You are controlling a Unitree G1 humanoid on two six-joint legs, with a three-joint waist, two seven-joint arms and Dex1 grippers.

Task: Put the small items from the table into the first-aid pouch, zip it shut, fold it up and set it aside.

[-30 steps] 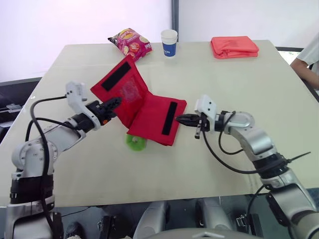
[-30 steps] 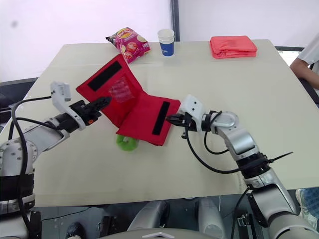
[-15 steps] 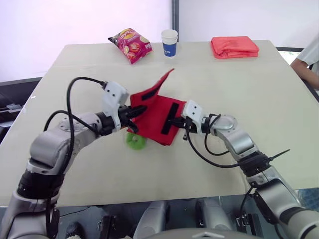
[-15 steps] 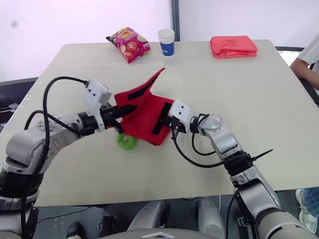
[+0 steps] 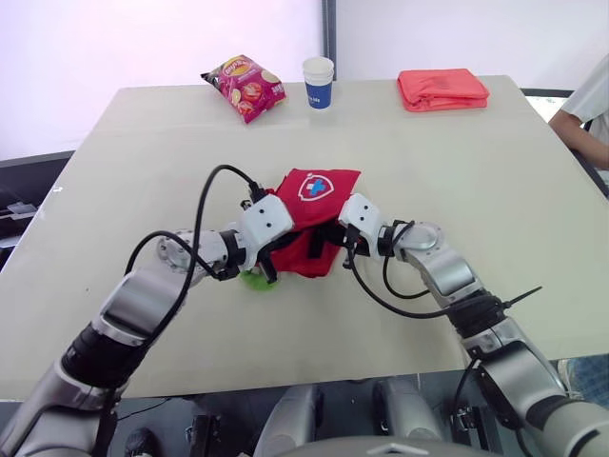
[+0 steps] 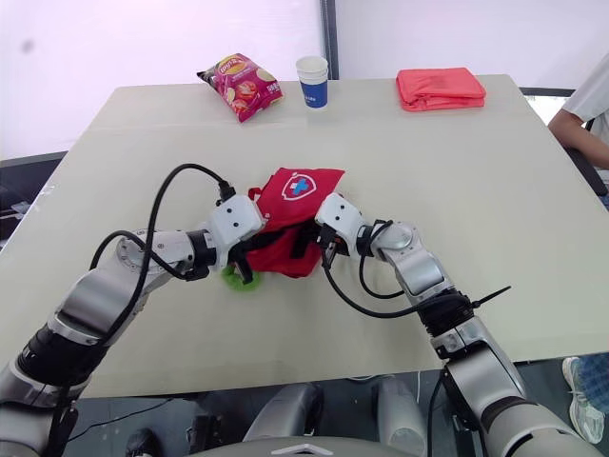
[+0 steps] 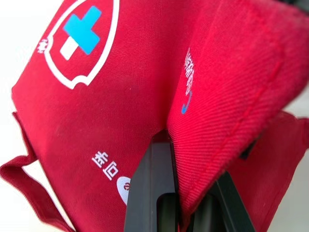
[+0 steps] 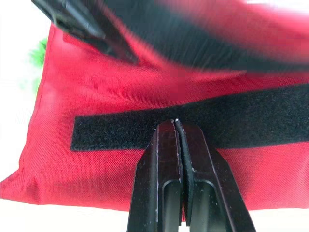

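First-aid pouch — woven red cloth — is being pinched by left gripper; closed right gripper is touching fuzzy black strip.

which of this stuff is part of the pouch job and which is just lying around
Job: first-aid pouch, flap pinched in the left tool; right tool, shut, tips on its black strip; green item at the pouch's edge, likely meant to go inside.
Lying about: chip bag, paper cup, folded red cloth, along the table far edge.
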